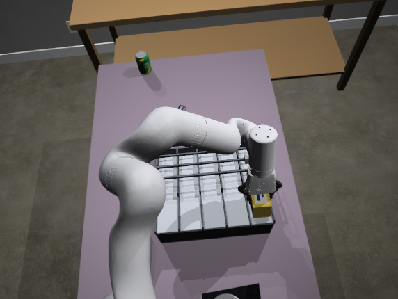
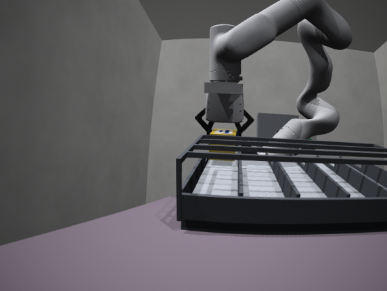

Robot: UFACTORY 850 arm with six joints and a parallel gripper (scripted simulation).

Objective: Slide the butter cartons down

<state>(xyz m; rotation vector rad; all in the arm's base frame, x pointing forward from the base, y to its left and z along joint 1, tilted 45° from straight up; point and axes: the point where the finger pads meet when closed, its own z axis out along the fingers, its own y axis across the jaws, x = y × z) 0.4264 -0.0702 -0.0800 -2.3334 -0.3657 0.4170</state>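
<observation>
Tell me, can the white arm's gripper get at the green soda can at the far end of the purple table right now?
Probably not right away. The gripper is shut on a yellow butter carton over the dark lane shelf. The green soda can stands unobstructed, far across the purple table.

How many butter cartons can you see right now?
1. A yellow butter carton is clamped in the gripper over the shelf's rightmost lane in the top view. The other two don't show; the arm may hide them.
</observation>
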